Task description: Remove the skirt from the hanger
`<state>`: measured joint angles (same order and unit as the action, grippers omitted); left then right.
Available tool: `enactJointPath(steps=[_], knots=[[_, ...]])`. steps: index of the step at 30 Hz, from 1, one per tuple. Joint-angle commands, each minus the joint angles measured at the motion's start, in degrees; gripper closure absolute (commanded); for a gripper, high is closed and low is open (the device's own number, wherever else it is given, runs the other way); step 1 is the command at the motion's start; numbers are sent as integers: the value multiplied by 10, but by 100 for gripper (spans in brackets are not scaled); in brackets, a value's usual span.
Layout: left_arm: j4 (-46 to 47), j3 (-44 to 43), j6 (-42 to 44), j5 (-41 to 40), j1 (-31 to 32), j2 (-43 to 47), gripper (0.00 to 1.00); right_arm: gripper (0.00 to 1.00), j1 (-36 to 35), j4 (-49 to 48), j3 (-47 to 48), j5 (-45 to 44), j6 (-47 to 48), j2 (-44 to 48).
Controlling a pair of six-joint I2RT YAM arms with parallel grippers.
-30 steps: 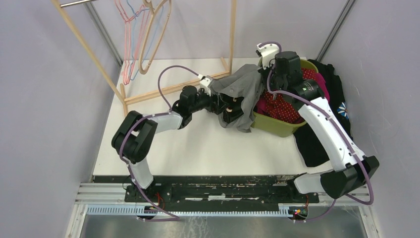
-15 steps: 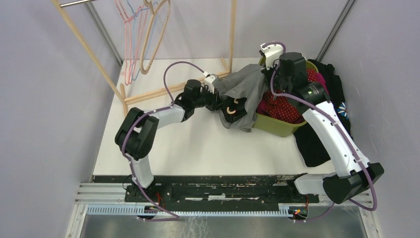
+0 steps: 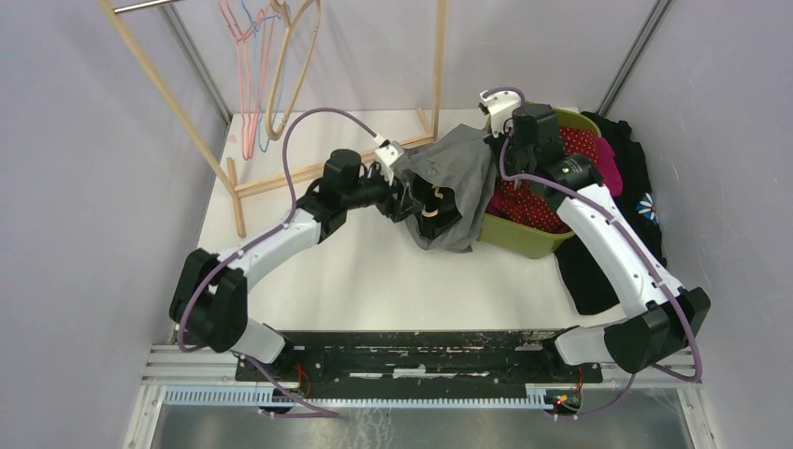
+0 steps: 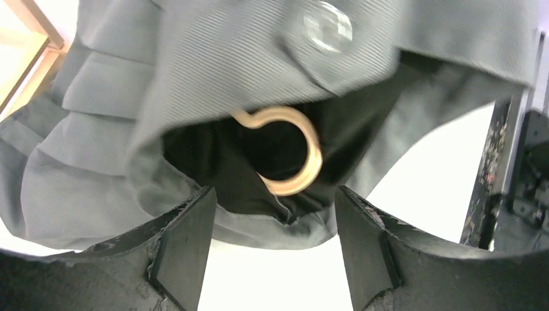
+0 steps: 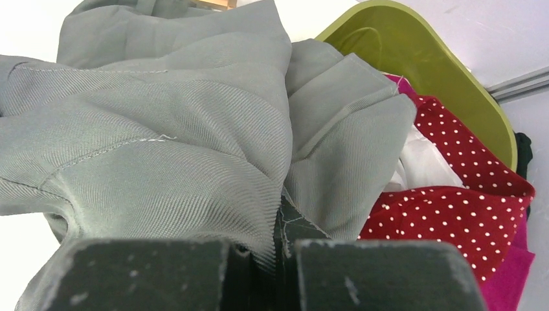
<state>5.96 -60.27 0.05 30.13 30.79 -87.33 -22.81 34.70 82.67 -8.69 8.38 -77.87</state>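
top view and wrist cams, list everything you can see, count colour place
skirt: one, grey, held above the table by the bin
hanger: one, tan, hook showing inside the skirt
bin: one, green, far right of table
clothes in bin: red dotted and magenta
black clothes: pile, right of bin
rack: one, wooden, far edge
spare hangers: at least three, pink, blue, tan, on rack
table: one, white
left gripper: jaws open, at hook
right gripper: jaws shut on skirt
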Motion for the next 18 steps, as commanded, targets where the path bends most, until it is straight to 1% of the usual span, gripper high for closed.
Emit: enactJointPath(steps=[1,5,8,10,12,16,18], knots=[[5,82,105,-4,9,52,24,99,2,-40,25,2,-11,-13],[34,112,127,-33,15,50,23,99,2,-38,39,6,-14,-20],[43,113,148,-69,42,32,24,99,2,-37,46,10,-18,-24],[59,112,161,-105,62,23,25,99,2,-37,47,13,-21,-25],[85,112,172,-160,82,18,25,99,2,-37,48,15,-23,-26],[186,142,203,-263,117,24,25,99,2,-37,50,16,-22,-27],[220,151,219,-305,127,15,25,99,2,-37,48,16,-22,-27]])
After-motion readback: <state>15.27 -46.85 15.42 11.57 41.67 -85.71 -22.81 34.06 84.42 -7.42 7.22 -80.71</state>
